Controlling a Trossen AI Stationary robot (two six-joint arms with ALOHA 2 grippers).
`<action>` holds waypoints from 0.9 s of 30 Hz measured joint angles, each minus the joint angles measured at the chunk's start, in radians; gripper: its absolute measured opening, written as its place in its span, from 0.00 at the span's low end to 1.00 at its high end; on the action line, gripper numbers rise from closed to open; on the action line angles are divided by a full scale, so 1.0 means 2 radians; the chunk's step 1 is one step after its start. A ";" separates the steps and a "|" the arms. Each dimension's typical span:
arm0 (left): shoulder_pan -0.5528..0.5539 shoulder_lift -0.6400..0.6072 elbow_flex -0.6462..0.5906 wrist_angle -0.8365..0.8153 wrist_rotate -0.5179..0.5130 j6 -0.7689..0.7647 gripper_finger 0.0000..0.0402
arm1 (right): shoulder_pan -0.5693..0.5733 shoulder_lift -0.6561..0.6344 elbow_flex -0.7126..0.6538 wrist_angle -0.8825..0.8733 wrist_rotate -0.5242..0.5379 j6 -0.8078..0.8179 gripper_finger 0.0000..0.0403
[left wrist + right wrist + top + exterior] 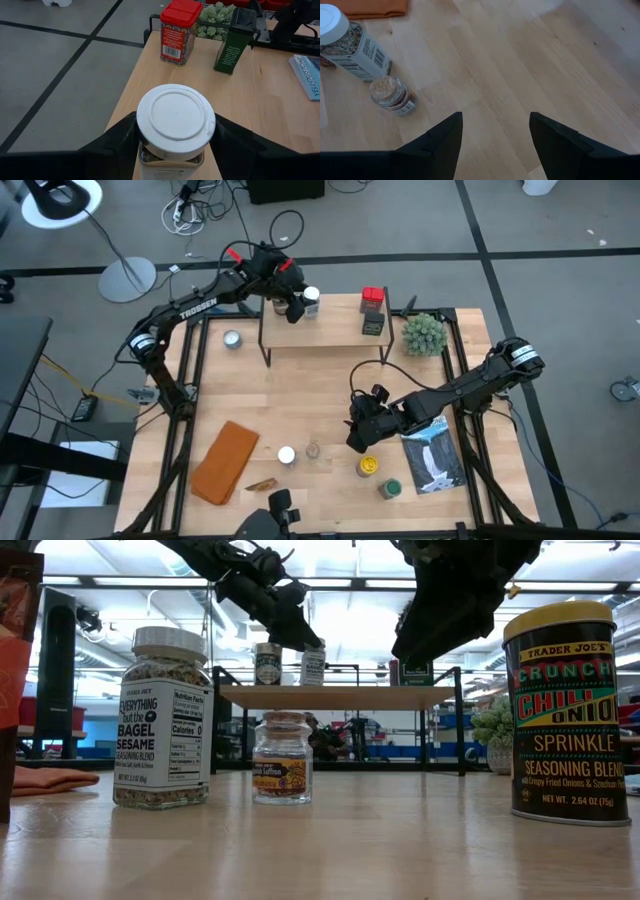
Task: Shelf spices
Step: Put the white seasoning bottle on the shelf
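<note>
While left gripper (172, 145) seemingly clamps white-lidded jar (175, 120) near shelf (330, 330) edge; right gripper (495, 145) spread.

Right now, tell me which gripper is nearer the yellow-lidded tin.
Right. The right gripper hovers open just beside the yellow-lidded tin; the left gripper is far off at the shelf, gripping a white-lidded jar.

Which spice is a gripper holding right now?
The white-lidded jar on the shelf, clamped by the left gripper; every other spice stands free.

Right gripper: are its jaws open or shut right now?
Open. The right gripper shows its two dark jaws spread wide apart with bare table between them, holding nothing, beside the small glass jar.
</note>
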 joint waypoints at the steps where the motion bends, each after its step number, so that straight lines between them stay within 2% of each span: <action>1: 0.000 0.000 0.000 0.000 0.000 0.000 0.53 | 0.000 0.000 0.000 0.000 0.000 0.000 0.57; 6: 0.000 0.000 0.000 0.000 0.000 0.000 0.54 | 0.000 0.000 0.000 0.000 0.000 0.000 0.57; 17: 0.000 -0.001 0.000 0.000 -0.003 -0.002 0.68 | 0.000 0.000 0.000 0.000 0.000 0.000 0.57; 27: 0.000 -0.001 -0.001 0.022 -0.004 -0.002 0.69 | 0.000 0.000 0.000 0.000 0.000 0.000 0.57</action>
